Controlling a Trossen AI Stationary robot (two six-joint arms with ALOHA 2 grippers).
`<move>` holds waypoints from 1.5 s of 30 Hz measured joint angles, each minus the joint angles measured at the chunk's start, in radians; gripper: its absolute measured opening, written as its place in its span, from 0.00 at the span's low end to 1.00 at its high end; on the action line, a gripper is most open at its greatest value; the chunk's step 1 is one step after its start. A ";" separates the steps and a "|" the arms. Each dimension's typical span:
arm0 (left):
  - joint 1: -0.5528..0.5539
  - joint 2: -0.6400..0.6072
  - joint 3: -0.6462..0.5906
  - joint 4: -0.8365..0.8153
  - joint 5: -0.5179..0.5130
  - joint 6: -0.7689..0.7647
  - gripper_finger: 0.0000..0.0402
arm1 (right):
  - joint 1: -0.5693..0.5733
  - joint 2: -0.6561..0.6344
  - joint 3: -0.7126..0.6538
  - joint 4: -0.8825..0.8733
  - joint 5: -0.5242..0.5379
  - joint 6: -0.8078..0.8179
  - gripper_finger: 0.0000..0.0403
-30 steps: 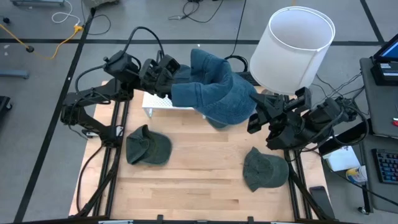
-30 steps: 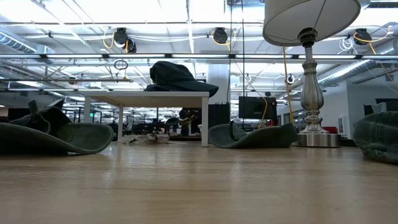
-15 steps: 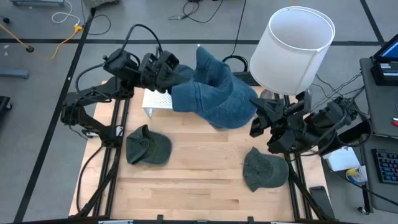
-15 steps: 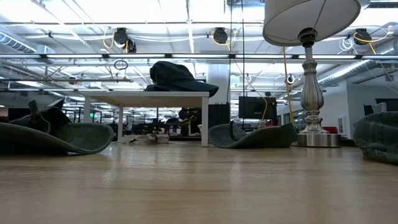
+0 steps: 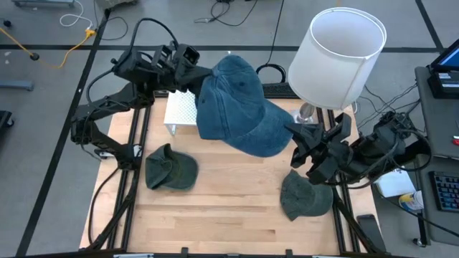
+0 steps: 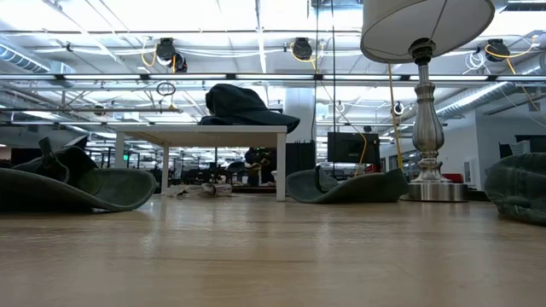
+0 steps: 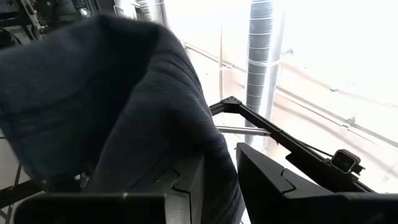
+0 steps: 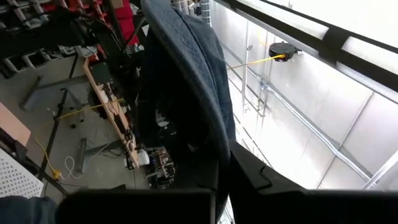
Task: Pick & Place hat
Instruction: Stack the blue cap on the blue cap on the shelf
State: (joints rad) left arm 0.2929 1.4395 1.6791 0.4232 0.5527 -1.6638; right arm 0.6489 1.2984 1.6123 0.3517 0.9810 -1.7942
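Observation:
A blue denim cap hangs in the air between both arms, spread out with its crown upward, above the white stand. My left gripper is at the cap's far-left edge and my right gripper at its near-right brim; the right is shut on it, the left part open. The cloth fills the left half of the left wrist view and also rises in the right wrist view. In the low view neither gripper nor the blue cap shows. My left gripper holds the crown's rim at the cap's far-left side, between its two fingers. The cap is lifted clear and spreads away from it. My right gripper pinches the brim's edge at the cap's near-right side between its fingers. The cap is held off the table and stretched toward the other arm.
Three green hats lie on the wooden table, one at the left, one at the right and one between the stand and the lamp. A dark hat rests on the white stand's top. A lamp with a white shade stands at the far right.
My left gripper has risen and drawn back toward the table's far left; my right gripper has shifted slightly toward the near right. The blue cap, bunched and folded a second ago, has been pulled open and now spreads flat between them, crown up.

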 joint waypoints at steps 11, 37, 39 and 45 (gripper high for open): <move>0.006 0.000 0.000 -0.010 0.012 0.001 0.23 | 0.008 0.000 0.000 -0.067 0.013 0.021 0.01; 0.025 0.000 0.000 -0.164 0.114 0.150 0.03 | 0.028 -0.002 0.000 -0.075 -0.008 0.074 0.04; 0.029 0.000 0.000 -0.160 0.136 0.163 0.02 | 0.028 -0.002 0.000 -0.084 -0.007 0.093 0.06; 0.035 -0.001 0.000 -0.065 0.187 0.205 0.01 | 0.028 -0.002 0.000 -0.102 -0.004 0.381 0.10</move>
State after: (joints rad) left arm 0.3277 1.4387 1.6791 0.3585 0.7396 -1.4591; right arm 0.6765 1.2961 1.6119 0.2492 0.9769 -1.4132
